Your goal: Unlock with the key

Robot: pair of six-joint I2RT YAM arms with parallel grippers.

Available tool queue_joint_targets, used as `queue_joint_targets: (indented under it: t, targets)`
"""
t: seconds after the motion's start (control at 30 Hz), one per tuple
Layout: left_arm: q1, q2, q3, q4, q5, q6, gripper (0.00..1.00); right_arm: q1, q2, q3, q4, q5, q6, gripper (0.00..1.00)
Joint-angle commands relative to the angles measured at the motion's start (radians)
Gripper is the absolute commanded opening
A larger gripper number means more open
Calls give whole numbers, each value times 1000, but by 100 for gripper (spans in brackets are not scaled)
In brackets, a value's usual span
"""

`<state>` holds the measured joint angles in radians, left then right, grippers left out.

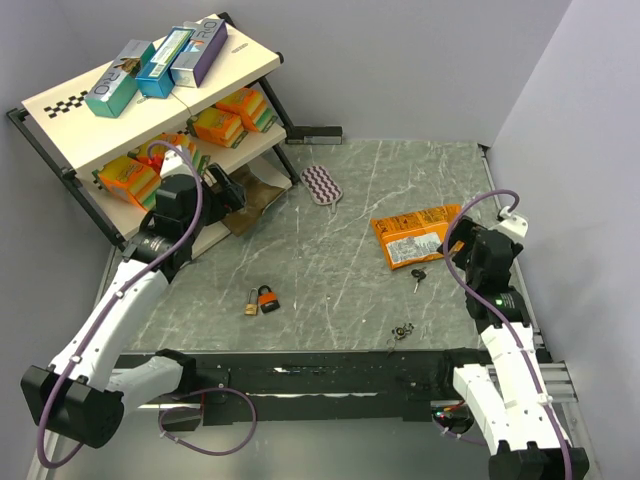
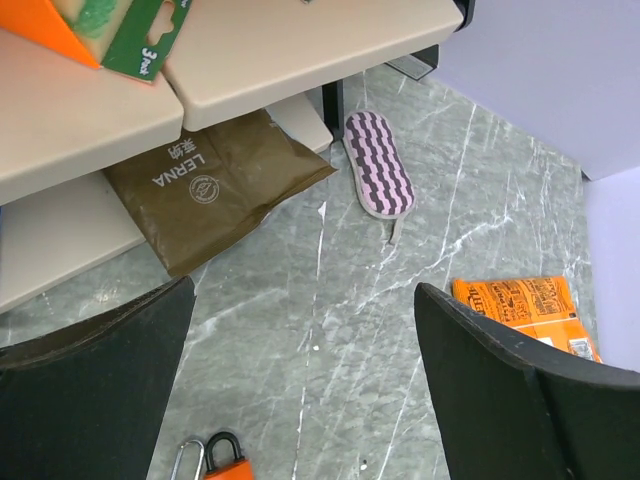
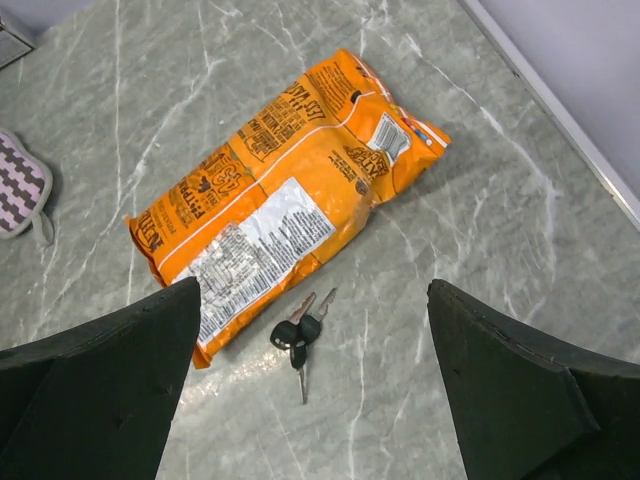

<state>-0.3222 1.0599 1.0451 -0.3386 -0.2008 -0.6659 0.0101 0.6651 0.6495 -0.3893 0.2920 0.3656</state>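
Note:
A bunch of black-headed keys [image 3: 298, 335] lies on the grey marble table next to the lower edge of an orange snack bag [image 3: 285, 195]; it also shows in the top view [image 1: 418, 277]. My right gripper [image 3: 313, 300] is open, hovering above the keys with nothing in it; in the top view it [image 1: 458, 250] sits at the right. An orange padlock [image 1: 268, 298] lies beside a brass padlock [image 1: 250, 302] at the front centre-left. My left gripper [image 2: 304, 292] is open and empty, above the table beyond the orange padlock [image 2: 230, 462].
A three-tier shelf [image 1: 150, 100] with boxes and packets stands at the back left, with a brown bag [image 2: 215, 185] on its bottom tier. A striped pouch [image 1: 322, 184] lies mid-back. A second small metal bunch [image 1: 403, 330] lies near the front edge.

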Motion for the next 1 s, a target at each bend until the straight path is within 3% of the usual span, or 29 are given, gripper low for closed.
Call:
queue_joint_targets:
  t: [0.0,0.3,0.43,0.97]
  targets:
    - [0,11,53,30,15,18,96,-7,-35,42,-39,22,-1,100]
    - [0,0,79,18,-57,29,96,-6,31,52,-154,-138,52,99]
    - [0,11,86,19,-14,80,96,-7,74,19,-184,-253,85,95]
    - [-1,12,46,18,110,54,96,53,410,-27,-103,-232,162,79]
